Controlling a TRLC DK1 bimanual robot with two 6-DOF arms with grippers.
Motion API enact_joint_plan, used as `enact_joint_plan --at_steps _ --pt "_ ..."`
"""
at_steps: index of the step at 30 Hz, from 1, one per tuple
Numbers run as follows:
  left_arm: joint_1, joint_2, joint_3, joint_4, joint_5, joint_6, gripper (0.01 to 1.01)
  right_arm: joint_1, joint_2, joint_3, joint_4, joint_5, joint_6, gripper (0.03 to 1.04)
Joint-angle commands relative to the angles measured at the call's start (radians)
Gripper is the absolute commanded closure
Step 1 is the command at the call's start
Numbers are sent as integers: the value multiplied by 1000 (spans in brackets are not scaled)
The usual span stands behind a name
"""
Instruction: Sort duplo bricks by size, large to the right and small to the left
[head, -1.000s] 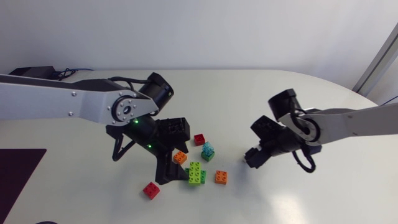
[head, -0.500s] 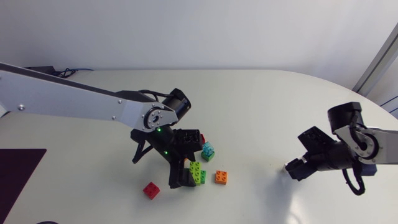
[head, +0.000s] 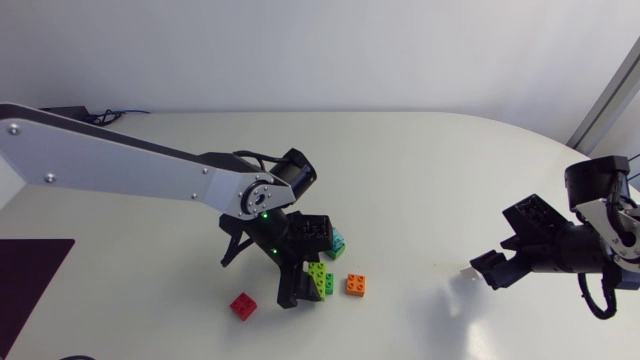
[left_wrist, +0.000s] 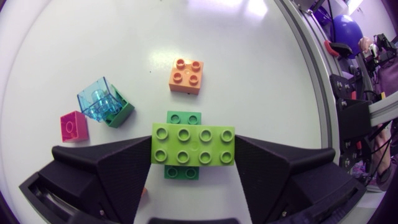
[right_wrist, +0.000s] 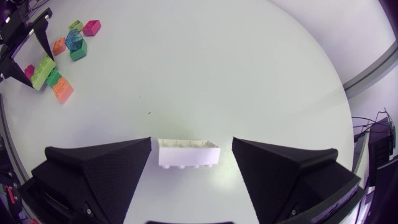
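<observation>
My left gripper (left_wrist: 194, 155) pinches the large lime brick (left_wrist: 193, 143) by its ends, over a large green brick (left_wrist: 184, 117); an orange brick (left_wrist: 186, 75) lies ahead. My right gripper (right_wrist: 191, 152) stands spread around a white brick (right_wrist: 188, 155) on the table (right_wrist: 249, 74), fingers clear of it.

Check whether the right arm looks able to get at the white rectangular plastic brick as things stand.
Probably yes. The right gripper sits directly over the white rectangular plastic brick, which lies between its open fingers with a gap on each side; nothing else on the table is near it.
</observation>
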Motion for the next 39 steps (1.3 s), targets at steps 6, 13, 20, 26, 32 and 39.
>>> enact_joint_plan --at_steps 6,13,20,26,32,39 --pt "-21 -48 36 13 1 3 910 28 -39 -38 -19 -24 16 80" --pt "-122 24 234 9 7 -60 910 21 -80 -75 -28 -24 4 80" --pt "-205 278 574 -165 7 -82 900 -64 -140 -127 -50 -50 -36 80" --pt "-240 403 683 -234 -36 -80 656 -88 -157 -153 -53 -56 -50 80" --pt "-240 404 682 -235 -50 -80 184 -64 -166 -119 -67 -61 -42 79" --pt "-185 260 576 -192 -41 -90 44 111 -138 -42 -73 -53 28 79"
